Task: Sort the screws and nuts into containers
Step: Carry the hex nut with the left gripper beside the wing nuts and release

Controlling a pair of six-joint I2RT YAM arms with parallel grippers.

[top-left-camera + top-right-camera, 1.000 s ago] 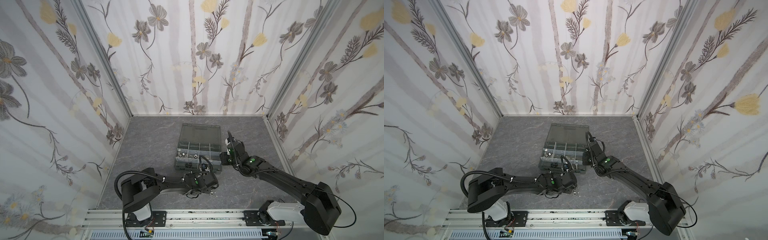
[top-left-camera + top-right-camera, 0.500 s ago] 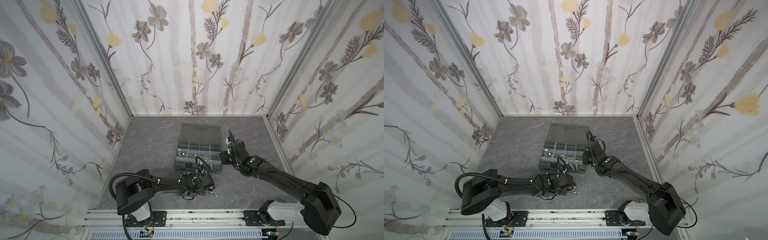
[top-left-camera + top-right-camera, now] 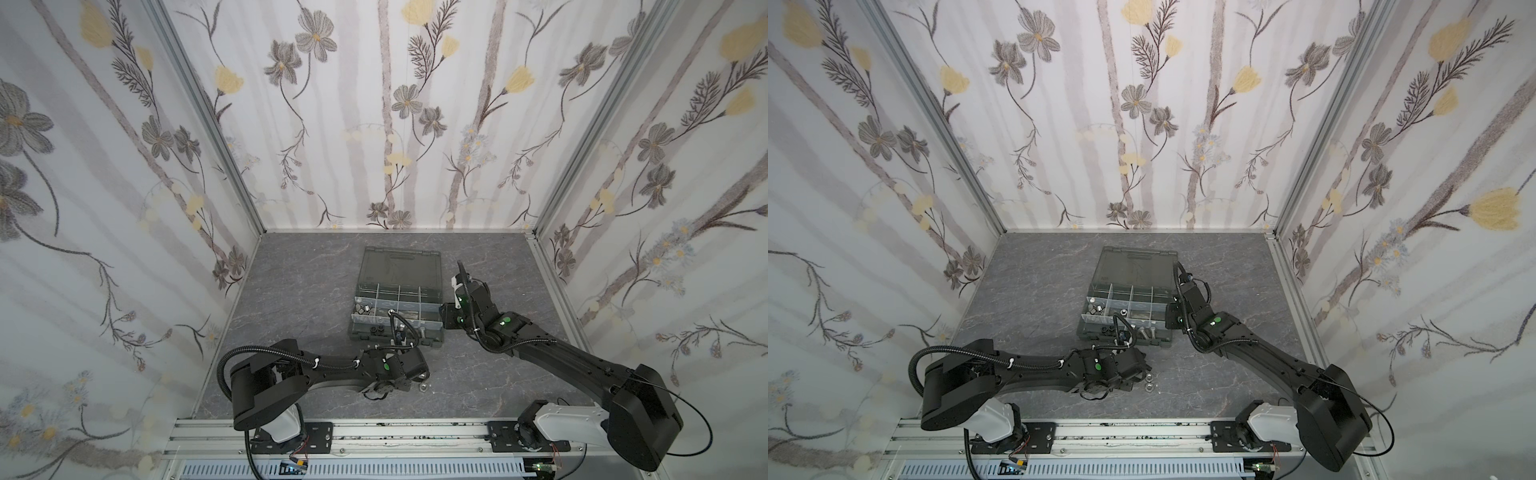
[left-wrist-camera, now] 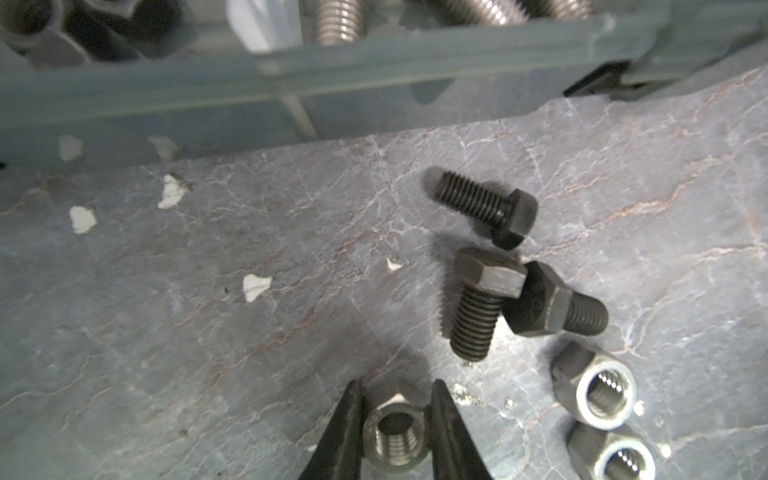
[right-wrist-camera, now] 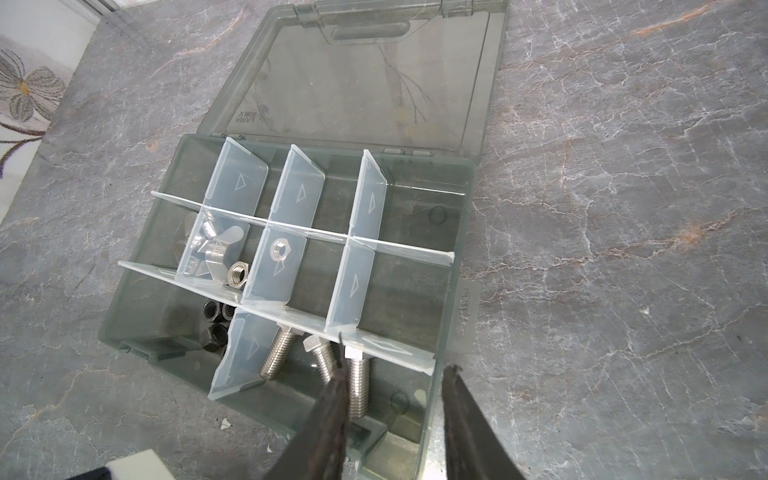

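At front of table (image 4: 187,332), just before the organiser case (image 4: 291,95), left arm has sunk lower over the loose pile vs a sec ago. The left pincer (image 4: 397,386) has drawn in. Its fingers (image 4: 345,428) now press both flanks of one silver nut (image 4: 395,434), hole up, which sits on the table, not lifted yet.

So a pick is started, prob. grip just made. Next would be lift & carry to a nut compartment. The mid row holds wing nuts (image 5: 216,245) & a hex nut (image 5: 237,275), so that looks like the spot.

Left on the table close by:
- 3 black screws (image 4: 478,303), two of them touching
- 2 more silver nuts (image 4: 598,390)

Already in the case's near row: silver screws (image 5: 357,386) & black nuts (image 5: 214,322), in separate compartments.

Right pincer (image 5: 397,353) hasn't shifted. It's spread, nothing between the jaws, parked over the case's corner by the silver-screw compartment. The case lid lies open flat.

Risk: nut is small & smooth, could pop out sideways on the lift.
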